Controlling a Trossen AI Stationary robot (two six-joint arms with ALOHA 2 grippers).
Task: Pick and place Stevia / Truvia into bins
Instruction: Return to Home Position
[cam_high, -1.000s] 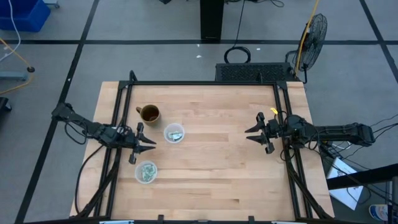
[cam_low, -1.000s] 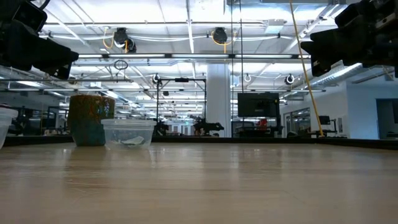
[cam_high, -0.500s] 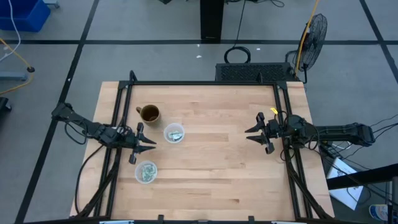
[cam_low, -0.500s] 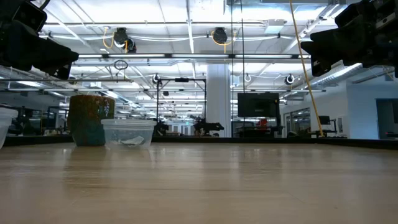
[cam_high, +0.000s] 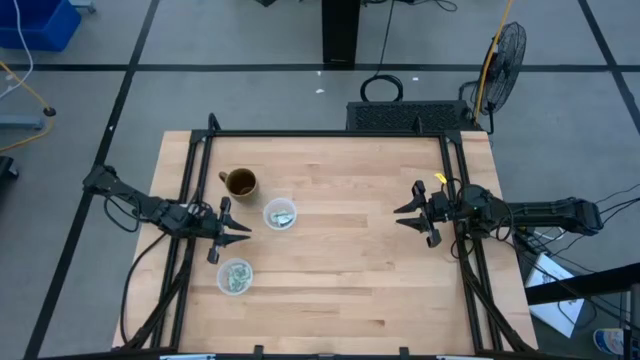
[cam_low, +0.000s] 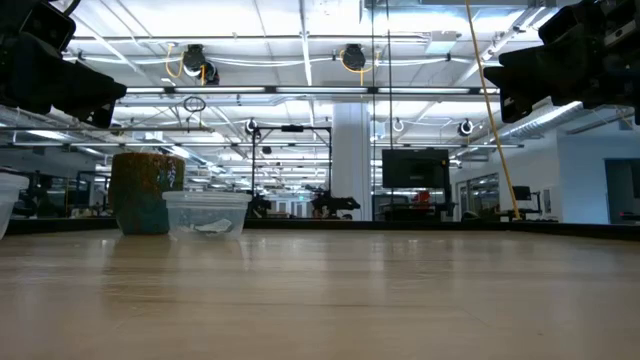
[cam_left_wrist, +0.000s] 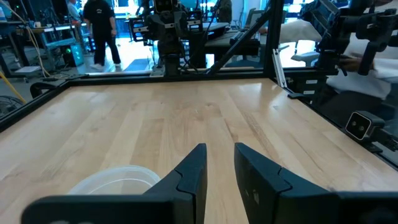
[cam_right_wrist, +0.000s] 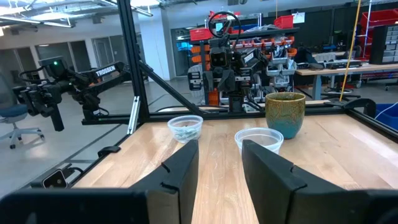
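Observation:
Pale green and white sachets lie inside both clear cups: one cup (cam_high: 280, 214) near the brown mug, the other cup (cam_high: 235, 277) closer to the near edge. No sachet shows loose on the table. My left gripper (cam_high: 247, 232) hovers open between the two cups, pointing toward the table's right. In its wrist view, the left gripper (cam_left_wrist: 219, 152) has a cup rim (cam_left_wrist: 115, 179) just beside it. My right gripper (cam_high: 398, 215) waits open near the right edge, above the table. Its wrist view shows the right gripper (cam_right_wrist: 219, 149) facing both cups (cam_right_wrist: 185, 127) (cam_right_wrist: 259, 139).
A brown mug (cam_high: 241, 183) stands beyond the far cup and shows in the low view as the mug (cam_low: 147, 192) beside the cup (cam_low: 205, 213). A black frame rail (cam_high: 330, 133) borders the table's far edge and sides. Bare wood (cam_high: 345, 260) spans the middle.

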